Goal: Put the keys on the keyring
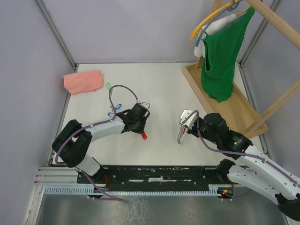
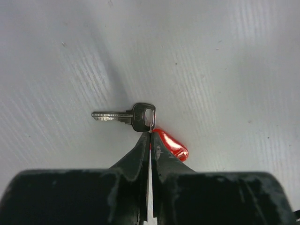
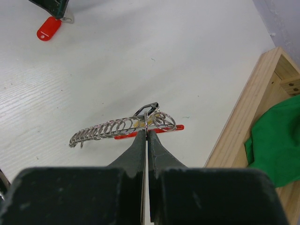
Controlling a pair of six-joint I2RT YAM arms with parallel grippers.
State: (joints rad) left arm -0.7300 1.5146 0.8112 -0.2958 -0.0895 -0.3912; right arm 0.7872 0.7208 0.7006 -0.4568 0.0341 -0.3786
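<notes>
My left gripper (image 2: 151, 131) is shut on the small ring that joins a silver key (image 2: 123, 116) to its red tag (image 2: 171, 145), low over the white table. From above, this gripper (image 1: 141, 130) sits at centre-left with the red tag (image 1: 144, 136) just below it. Two blue-tagged keys (image 1: 114, 110) lie by the left arm, and a green-tagged key (image 1: 108, 86) lies further back. My right gripper (image 3: 147, 129) is shut on one loop of the keyring (image 3: 105, 129), a row of wire loops with a red band (image 3: 171, 128) and a black tag (image 3: 148, 108). The keyring (image 1: 180, 134) hangs at centre-right.
A pink folded cloth (image 1: 83, 81) lies at the back left. On the right stands a wooden rack (image 1: 276, 21) with a green garment (image 1: 221, 56) on a hanger, and its wooden base frame (image 1: 201, 91) runs along the table's right side.
</notes>
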